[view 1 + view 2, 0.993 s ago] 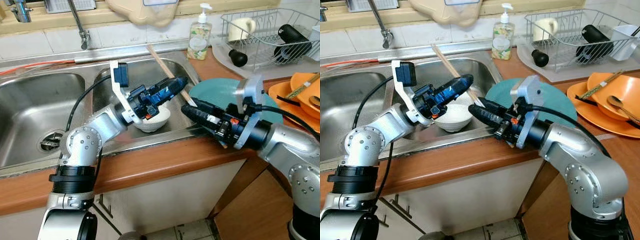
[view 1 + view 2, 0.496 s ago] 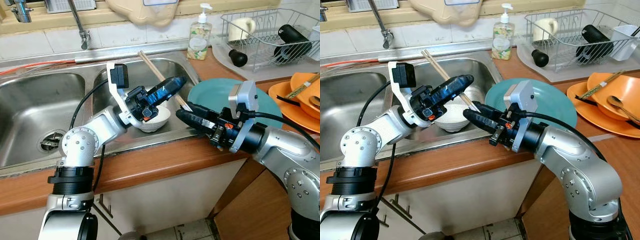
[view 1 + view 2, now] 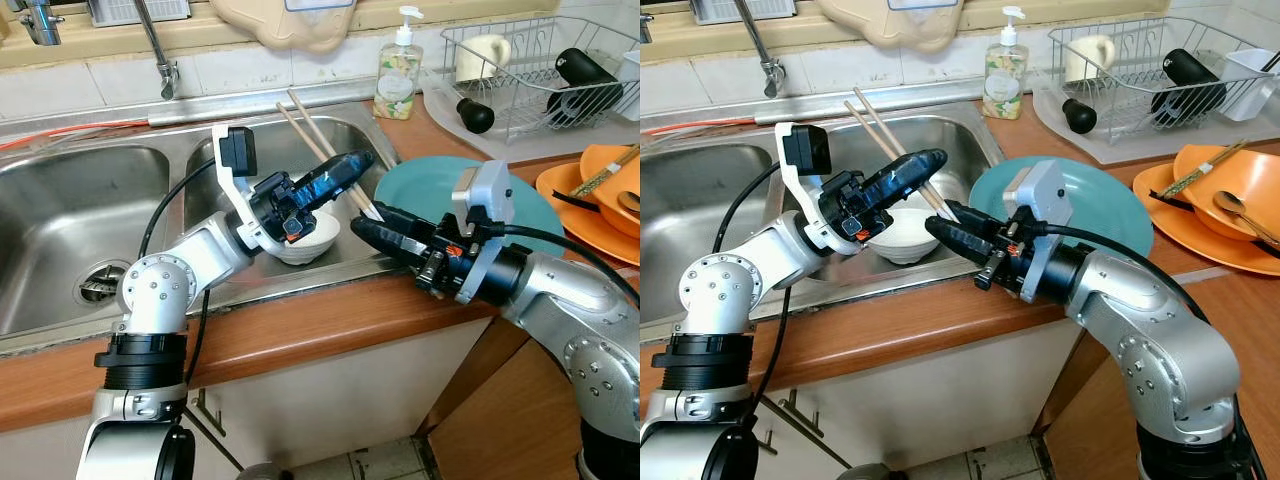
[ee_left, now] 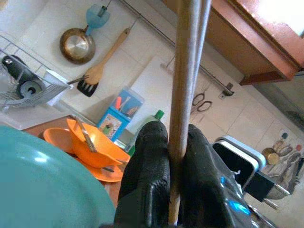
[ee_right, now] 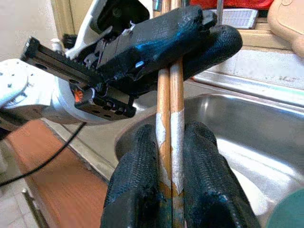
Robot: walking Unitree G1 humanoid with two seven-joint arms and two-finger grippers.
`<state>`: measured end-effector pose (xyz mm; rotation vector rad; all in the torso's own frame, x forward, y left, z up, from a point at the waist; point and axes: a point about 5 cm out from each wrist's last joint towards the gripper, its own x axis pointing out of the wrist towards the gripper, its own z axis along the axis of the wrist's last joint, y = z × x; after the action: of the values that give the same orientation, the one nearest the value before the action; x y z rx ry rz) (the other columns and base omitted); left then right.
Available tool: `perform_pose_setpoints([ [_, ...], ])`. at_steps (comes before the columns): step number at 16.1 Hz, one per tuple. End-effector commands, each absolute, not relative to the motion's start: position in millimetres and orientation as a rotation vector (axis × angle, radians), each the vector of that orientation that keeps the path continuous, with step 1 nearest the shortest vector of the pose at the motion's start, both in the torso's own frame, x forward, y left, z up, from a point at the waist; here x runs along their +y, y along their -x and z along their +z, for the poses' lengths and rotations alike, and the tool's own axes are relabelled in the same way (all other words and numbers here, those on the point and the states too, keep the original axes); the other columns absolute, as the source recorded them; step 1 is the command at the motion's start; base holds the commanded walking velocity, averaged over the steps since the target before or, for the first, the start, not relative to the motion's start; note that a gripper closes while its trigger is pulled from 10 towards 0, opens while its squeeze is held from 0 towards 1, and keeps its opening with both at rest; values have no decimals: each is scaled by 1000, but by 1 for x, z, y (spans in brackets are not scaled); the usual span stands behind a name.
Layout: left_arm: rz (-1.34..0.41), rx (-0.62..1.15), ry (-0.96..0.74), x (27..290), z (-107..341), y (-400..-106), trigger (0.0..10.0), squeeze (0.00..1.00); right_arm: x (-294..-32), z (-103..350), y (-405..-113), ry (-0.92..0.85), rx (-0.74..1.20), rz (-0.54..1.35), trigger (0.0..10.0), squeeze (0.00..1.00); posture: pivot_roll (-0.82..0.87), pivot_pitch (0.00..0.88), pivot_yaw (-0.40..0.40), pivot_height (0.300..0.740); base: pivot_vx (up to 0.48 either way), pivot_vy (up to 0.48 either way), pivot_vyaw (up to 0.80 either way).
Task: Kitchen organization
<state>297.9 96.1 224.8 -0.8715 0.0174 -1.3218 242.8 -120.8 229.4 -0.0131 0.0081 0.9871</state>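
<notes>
A pair of wooden chopsticks (image 3: 305, 125) slants up over the right sink basin (image 3: 270, 150), its tips slightly splayed. Both grippers hold it. My left gripper (image 3: 350, 168) is shut on the middle of the sticks, just above a white bowl (image 3: 310, 238) in the basin. My right gripper (image 3: 362, 226) is shut on their lower end at the sink's front right corner, beside a teal plate (image 3: 430, 190). In the right wrist view the chopsticks (image 5: 170, 123) run between my fingers (image 5: 137, 171), with the left gripper clamped just beyond. In the left wrist view a chopstick (image 4: 183, 71) is pinched between the pads.
The faucet (image 3: 160, 50) stands behind the sink. A soap bottle (image 3: 399, 70) and a dish rack (image 3: 540, 70) with a mug and dark items sit at the back right. Orange dishes (image 3: 600, 190) with chopsticks and a spoon lie at the far right. The wooden counter edge (image 3: 330, 320) runs below.
My right gripper has slid left toward the sink corner with the chopsticks' lower end. The sticks' far tips swung left and splayed apart. The left gripper stays nearly still.
</notes>
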Motion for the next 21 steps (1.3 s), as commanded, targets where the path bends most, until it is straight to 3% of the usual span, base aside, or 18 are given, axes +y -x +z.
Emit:
perform_pose_setpoints([
  [1,-1334,29,855,96,225,-295,0,0,-123,233,-247,42,-18,945,10000,0,-65,0,87,740,0,0,0],
  [2,-1321,27,854,97,225,-296,0,0,-123,233,-249,19,-12,937,10000,918,-65,0,87,740,0,0,0],
  [3,-1311,26,853,98,225,-297,0,0,-123,234,-250,8,-14,933,10000,1000,-66,0,87,740,0,0,0],
  [4,-1266,16,845,101,225,-302,0,0,-126,236,-254,41,-33,885,10000,827,-67,0,88,740,0,0,0],
  [5,-1232,7,842,105,225,-306,0,0,-126,236,-255,49,-37,872,10000,0,-67,0,87,740,0,0,0],
  [12,-839,43,773,149,213,-344,0,0,-128,236,-255,88,-16,850,10000,0,-74,0,91,740,0,0,0],
  [13,-700,83,756,163,207,-356,0,0,-129,235,-255,98,-8,841,10000,0,-75,0,93,740,0,0,0],
  [16,-490,218,723,165,183,-372,0,0,-128,233,-255,113,4,840,10000,0,-77,0,94,740,0,0,0],
  [17,-453,257,706,163,176,-375,10000,0,-129,233,-255,114,13,836,10000,0,-77,0,94,740,0,0,0],
  [18,-409,292,689,161,169,-378,10000,0,-130,231,-256,106,27,827,10000,0,-83,0,94,740,0,0,0],
  [19,-410,303,683,158,166,-379,10000,1000,-131,231,-257,103,35,812,10000,0,-83,0,94,740,0,0,0],
  [21,-387,328,656,151,159,-384,10000,1000,-136,229,-261,106,49,744,10000,0,-94,0,99,740,0,0,0],
])
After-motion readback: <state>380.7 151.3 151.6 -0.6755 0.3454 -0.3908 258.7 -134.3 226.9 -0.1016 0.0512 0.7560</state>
